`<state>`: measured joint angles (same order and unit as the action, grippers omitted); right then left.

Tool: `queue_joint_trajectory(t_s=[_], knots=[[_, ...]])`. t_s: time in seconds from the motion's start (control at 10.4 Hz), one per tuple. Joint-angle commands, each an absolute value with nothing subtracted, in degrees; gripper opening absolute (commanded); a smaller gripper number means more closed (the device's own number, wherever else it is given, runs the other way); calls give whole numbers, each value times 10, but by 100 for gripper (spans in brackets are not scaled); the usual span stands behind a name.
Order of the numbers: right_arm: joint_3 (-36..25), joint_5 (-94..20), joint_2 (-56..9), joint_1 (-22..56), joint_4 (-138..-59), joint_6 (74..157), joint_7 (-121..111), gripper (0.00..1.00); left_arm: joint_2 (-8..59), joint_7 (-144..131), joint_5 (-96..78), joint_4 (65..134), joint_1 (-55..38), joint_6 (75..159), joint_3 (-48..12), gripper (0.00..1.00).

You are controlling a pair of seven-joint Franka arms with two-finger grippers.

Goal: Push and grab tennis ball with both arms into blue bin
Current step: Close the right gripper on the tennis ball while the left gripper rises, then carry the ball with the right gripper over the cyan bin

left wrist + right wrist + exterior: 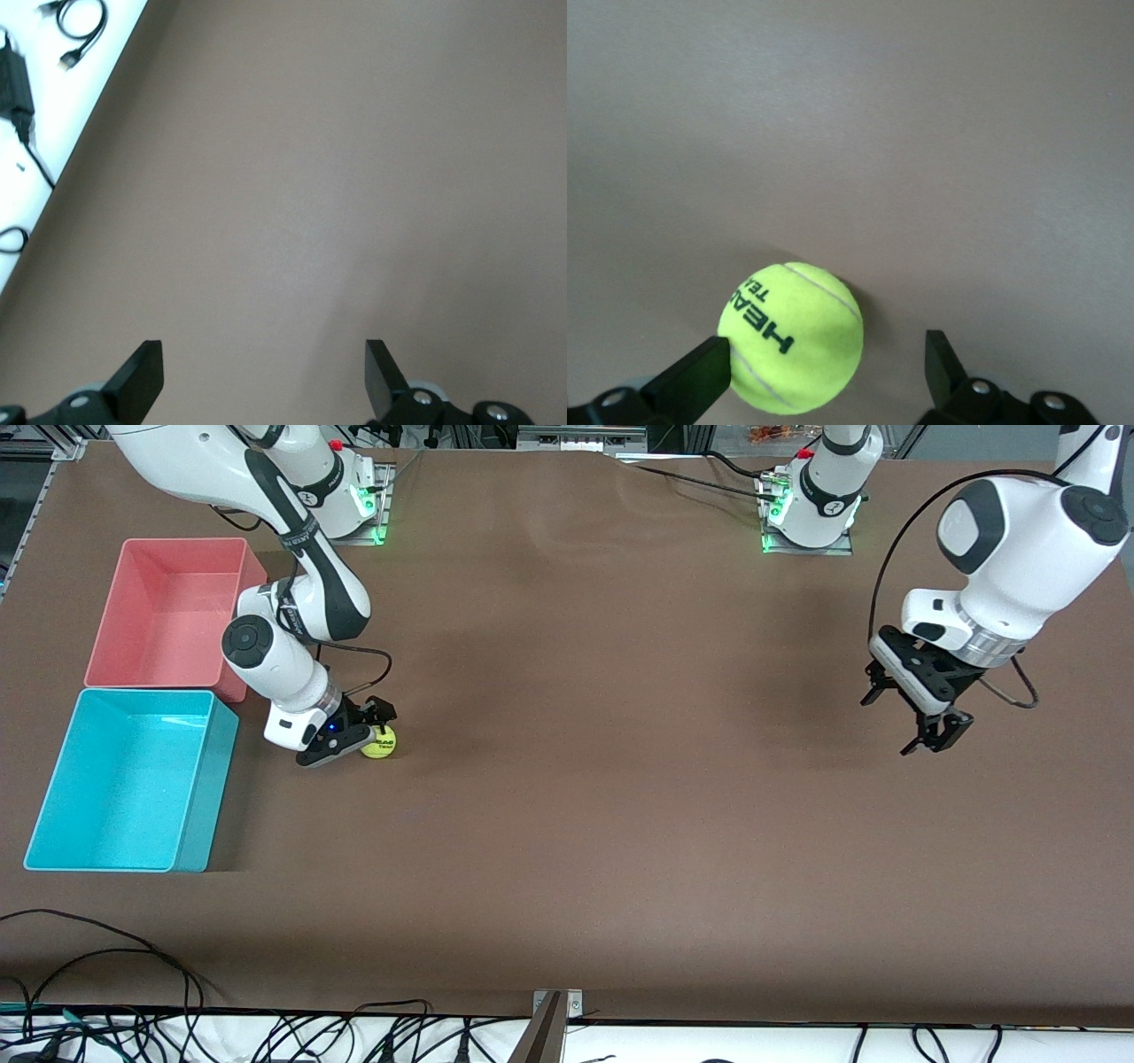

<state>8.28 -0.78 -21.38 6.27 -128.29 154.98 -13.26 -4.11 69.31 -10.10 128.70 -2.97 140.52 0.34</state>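
Down low on the brown counter (620,779), the right hand (359,735) sits with its fingers spread wide around the tennis ball (379,742). In the right wrist view the ball (790,336) lies on the counter between the two black fingertips (700,376), pressed up against one of them and with a clear gap to the other. The fingers have not clamped on it, so the ball rests on the counter rather than being held. Black "HEAD TEAM" print faces the wrist camera.

Just beside this hand, toward the right arm's end of the counter, stands the blue bin (53,779), with the ball outside it and the hand's own body lying between the ball and the bin wall. A pink bin (111,611) sits touching the blue one, farther from the front camera, and the right arm's elbow hangs over its corner.

Well apart, toward the left arm's end of the counter, the left hand (912,717) moves in the air over bare brown surface. Its fingers (142,381) are fully spread and hold nothing. In the left wrist view a white strip with black cables (22,106) runs along the counter's edge.
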Motion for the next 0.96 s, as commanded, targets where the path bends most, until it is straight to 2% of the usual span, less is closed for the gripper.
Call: queue_joint_trajectory(t_s=[0.0,0.48,0.86], knots=[[88,-18,-219,69,-1265,1551,-127,98,-48,571,-46,1221,-27,1300,5,100],[88,-17,-240,75,-1251,1544,-121,98,-47,260,-5,1098,-27,1108,-3,100],[87,-10,-261,74,-1237,1553,-134,98,-47,24,50,1017,-27,977,-50,100]])
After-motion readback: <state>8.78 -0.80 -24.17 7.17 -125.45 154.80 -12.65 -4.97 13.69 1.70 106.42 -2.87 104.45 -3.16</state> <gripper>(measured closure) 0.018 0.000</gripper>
